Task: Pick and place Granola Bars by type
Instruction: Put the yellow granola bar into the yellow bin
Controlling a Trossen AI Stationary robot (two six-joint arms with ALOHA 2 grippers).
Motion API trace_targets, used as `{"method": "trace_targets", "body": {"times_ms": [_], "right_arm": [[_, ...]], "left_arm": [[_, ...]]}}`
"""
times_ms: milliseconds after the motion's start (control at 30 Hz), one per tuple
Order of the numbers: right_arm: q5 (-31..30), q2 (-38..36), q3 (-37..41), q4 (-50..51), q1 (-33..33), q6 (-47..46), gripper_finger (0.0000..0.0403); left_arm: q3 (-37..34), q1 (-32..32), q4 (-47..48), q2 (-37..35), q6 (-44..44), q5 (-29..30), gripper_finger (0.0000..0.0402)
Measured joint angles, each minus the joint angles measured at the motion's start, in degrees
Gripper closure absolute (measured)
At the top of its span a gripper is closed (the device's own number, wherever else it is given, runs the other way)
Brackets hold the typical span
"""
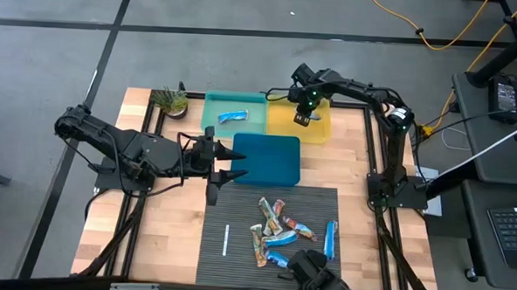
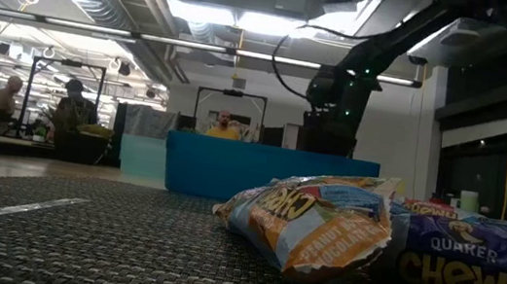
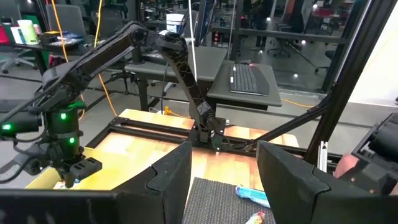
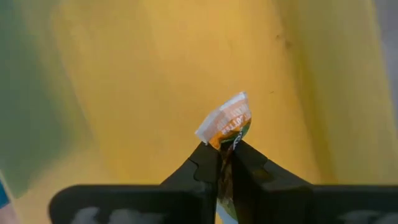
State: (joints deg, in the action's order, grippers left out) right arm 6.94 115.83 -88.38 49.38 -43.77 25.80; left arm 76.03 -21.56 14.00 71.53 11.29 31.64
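Observation:
Several granola bars (image 1: 277,229) lie in a loose heap on the dark mat, some blue, some multicoloured; the low view shows them close up (image 2: 322,220). One blue bar (image 1: 233,117) lies in the teal bin (image 1: 214,117). My right gripper (image 1: 302,118) hangs over the yellow bin (image 1: 320,128), shut on a tan and orange bar (image 4: 227,121). My left gripper (image 1: 236,164) waits open at the left edge of the dark blue bin (image 1: 271,159), touching nothing. My right gripper pinches the tan and orange bar between its two fingers, coming from above and pointing down into the yellow bin. The bar's crimped wrapper end (image 4: 225,118) sticks out past the fingertips (image 4: 205,162). The bar is lifted clear of the bin floor.
A thin white stick (image 1: 225,240) lies on the mat's left part. A small potted plant (image 1: 170,100) stands at the far left corner beside the teal bin. The three bins sit close together at the far side. Black frame rails run along the table's edges.

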Motion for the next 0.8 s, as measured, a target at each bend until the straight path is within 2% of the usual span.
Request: {"method": "trace_targets", "body": {"times_ms": [367, 800], "right_arm": [[0.1, 3.3, 0.0, 1.2, 0.0, -0.2, 0.0375], [0.1, 3.6, 0.0, 2.0, 0.0, -0.2, 0.0322]], "left_arm": [[0.0, 0.0, 0.0, 0.0, 0.1, 0.0, 0.023], [0.0, 0.0, 0.0, 0.0, 0.0, 0.0, 0.0232]]}}
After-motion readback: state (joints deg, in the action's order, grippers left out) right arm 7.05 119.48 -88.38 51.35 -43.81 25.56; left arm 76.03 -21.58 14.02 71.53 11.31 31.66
